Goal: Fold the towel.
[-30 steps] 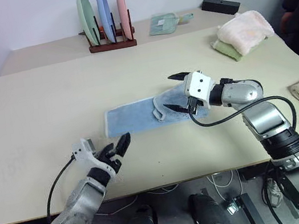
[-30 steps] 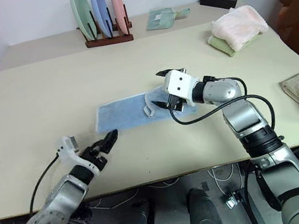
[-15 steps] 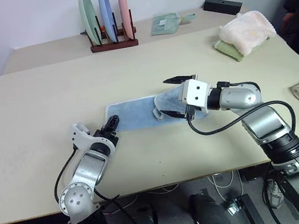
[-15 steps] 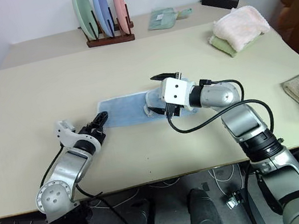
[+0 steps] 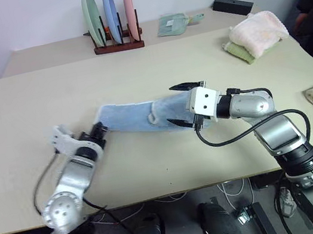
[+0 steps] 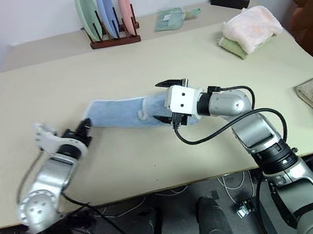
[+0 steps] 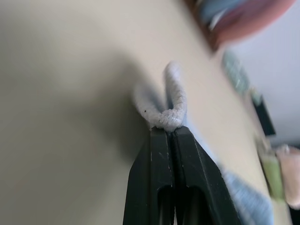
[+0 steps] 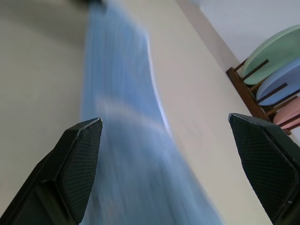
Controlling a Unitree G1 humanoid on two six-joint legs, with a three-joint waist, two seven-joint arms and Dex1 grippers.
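Left hand has dragged the towel leftward, pinching its end; right hand gapes.

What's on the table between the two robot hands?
The blue towel stretches from the left gripper, which pinches its end, to the open right gripper, as the left eye view shows.

The right gripper stands wide open over the towel, plates beyond.

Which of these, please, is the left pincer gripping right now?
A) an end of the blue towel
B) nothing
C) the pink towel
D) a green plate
A: the left pincer is shut on an edge of the blue towel, pinched between its black fingers.
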